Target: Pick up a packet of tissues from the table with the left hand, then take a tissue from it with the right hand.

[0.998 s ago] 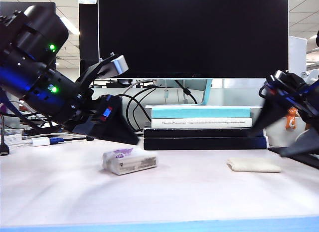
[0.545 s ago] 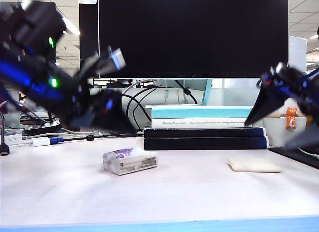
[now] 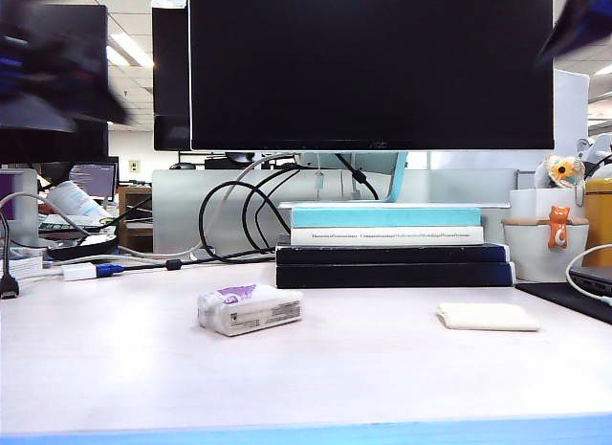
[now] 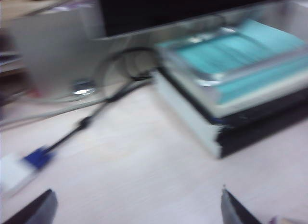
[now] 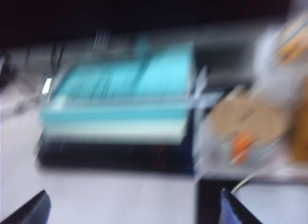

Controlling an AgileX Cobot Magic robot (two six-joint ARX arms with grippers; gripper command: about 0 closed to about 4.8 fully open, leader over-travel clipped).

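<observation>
The packet of tissues (image 3: 249, 309), white with a purple patch, lies on the table (image 3: 363, 368) left of centre. The flat cream tissue (image 3: 486, 317) lies to its right. Neither is touched. My left arm (image 3: 57, 67) is a dark blur high at the far left, well above the packet. My right arm (image 3: 585, 14) is a blur in the top right corner. In the left wrist view my left gripper (image 4: 137, 208) is open over bare table, with nothing between its fingertips. My right gripper (image 5: 134, 209) is open too, looking at the books.
A large black monitor (image 3: 371, 67) stands at the back above a stack of books (image 3: 392, 246). Looped black cables (image 3: 244, 211) and a blue-and-white plug (image 3: 91, 270) lie at the back left. A white cup with an orange figurine (image 3: 545, 239) and a black mat (image 3: 574, 297) are on the right.
Both arms have swung up and away from the table, the left to the top left, the right to the top right corner. The packet and the tissue have stayed put.
</observation>
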